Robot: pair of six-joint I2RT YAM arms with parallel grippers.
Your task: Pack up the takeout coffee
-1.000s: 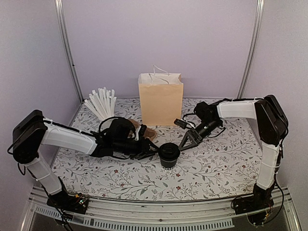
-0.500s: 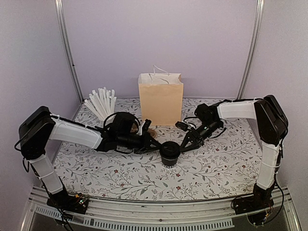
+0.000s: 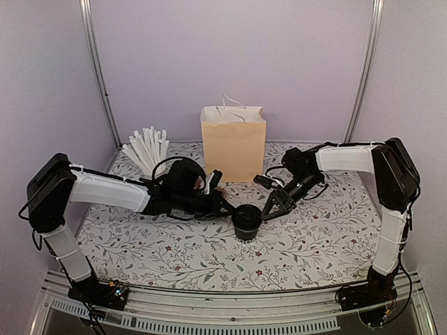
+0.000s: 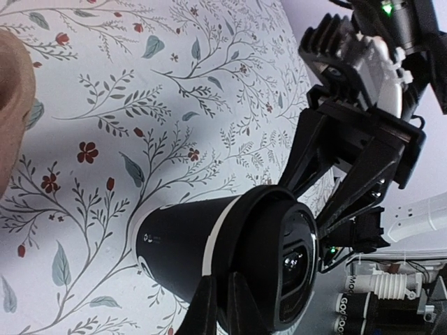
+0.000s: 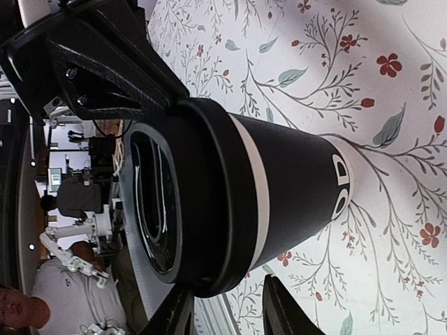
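The takeout coffee [image 3: 246,222] stands upright mid-table: a black paper cup [image 4: 183,237] with a white mark, under a black lid [image 5: 174,202]. My left gripper [image 3: 225,209] reaches in from the left, shut, with its tips [image 4: 222,283] pinching the lid's rim. From the right, my right gripper [image 3: 269,211] sits low beside the cup. It is open, fingers spread at the lid's edge [image 5: 225,287].
A tan paper bag [image 3: 233,143] stands upright behind the cup. A white cup of white sticks [image 3: 147,150] is at the back left. Part of a brown pulp carrier [image 4: 14,105] shows behind my left wrist.
My left gripper has shut and pushed right until its tips reach the cup's lid. My right gripper stayed beside the cup, and its jaws narrowed a little.
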